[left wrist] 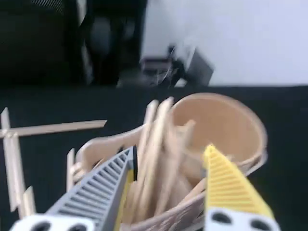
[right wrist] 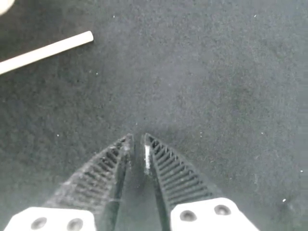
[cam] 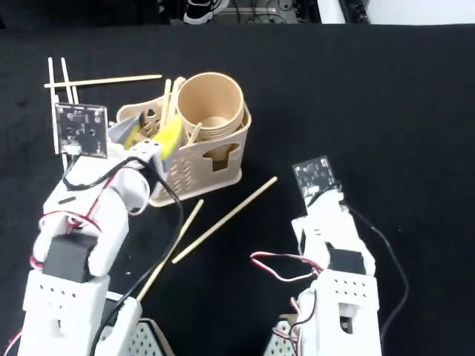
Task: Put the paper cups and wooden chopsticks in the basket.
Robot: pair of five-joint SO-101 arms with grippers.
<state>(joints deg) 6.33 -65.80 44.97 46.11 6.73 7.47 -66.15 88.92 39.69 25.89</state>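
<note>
**Light, stiff sticks, apt to roll**

Two wooden chopsticks lie loose on the desk at the basket's 6 o'clock, with three more at 10. They look thin and slippery, so pinch mid-length. The paper cups sit nested in the basket. The left claw hangs spread above it. The right claw is clenched and empty.

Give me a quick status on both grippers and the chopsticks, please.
Left gripper open over basket, cups and chopsticks inside. Right gripper shut, empty, over table. Loose chopsticks on table; nothing blocking.

basket left side behind left arm, chopstick cut off (at the edge)
</note>
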